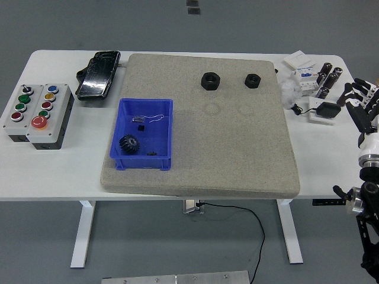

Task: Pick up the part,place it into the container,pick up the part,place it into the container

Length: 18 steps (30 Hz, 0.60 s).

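Two black hex nuts lie on the grey mat near its far edge, a larger one (210, 80) and a smaller one (253, 80) to its right. A blue bin (144, 141) sits on the mat's left part and holds a black gear (128, 144) and a few small bits. My right hand (360, 103) is at the picture's right edge, above the table's right end, fingers spread and empty, far from the nuts. My left arm does not show.
A grey mat (237, 148) covers the table's middle. A button box (37, 114) and a black device (98, 74) lie at the left. White boxes and small dark cylinders (317, 77) crowd the far right corner.
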Each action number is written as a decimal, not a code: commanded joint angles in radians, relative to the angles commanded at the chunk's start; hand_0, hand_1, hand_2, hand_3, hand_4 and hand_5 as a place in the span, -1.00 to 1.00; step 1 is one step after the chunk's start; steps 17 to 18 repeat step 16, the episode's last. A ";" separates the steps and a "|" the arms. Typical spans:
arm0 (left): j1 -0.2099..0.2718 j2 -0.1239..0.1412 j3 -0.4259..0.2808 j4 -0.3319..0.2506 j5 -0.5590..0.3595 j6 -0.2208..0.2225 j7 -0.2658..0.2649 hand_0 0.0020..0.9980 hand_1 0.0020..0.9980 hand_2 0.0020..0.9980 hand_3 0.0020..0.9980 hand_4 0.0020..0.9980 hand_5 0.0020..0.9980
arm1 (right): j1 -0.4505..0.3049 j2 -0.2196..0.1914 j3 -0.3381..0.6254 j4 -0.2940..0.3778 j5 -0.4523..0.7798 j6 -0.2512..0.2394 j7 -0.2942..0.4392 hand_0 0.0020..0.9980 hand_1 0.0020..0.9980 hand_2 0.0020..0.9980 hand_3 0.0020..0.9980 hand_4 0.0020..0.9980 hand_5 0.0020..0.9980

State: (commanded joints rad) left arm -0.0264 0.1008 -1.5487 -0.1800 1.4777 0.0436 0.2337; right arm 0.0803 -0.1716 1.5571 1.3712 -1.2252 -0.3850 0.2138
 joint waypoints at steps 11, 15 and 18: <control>-0.007 -0.006 0.084 0.000 -0.077 -0.004 -0.041 0.34 0.27 0.10 0.20 0.40 -0.30 | 0.008 -0.008 0.002 0.009 0.037 -0.005 0.021 0.35 0.37 0.43 0.34 0.51 -0.12; -0.010 -0.005 0.125 0.000 -0.109 -0.007 -0.062 0.34 0.27 0.10 0.20 0.40 -0.30 | 0.010 -0.009 0.000 0.012 0.039 -0.005 0.021 0.35 0.37 0.43 0.34 0.51 -0.12; -0.010 -0.005 0.130 0.000 -0.112 -0.008 -0.065 0.34 0.27 0.10 0.20 0.40 -0.30 | 0.010 -0.010 0.000 0.013 0.039 -0.005 0.021 0.35 0.37 0.43 0.34 0.51 -0.12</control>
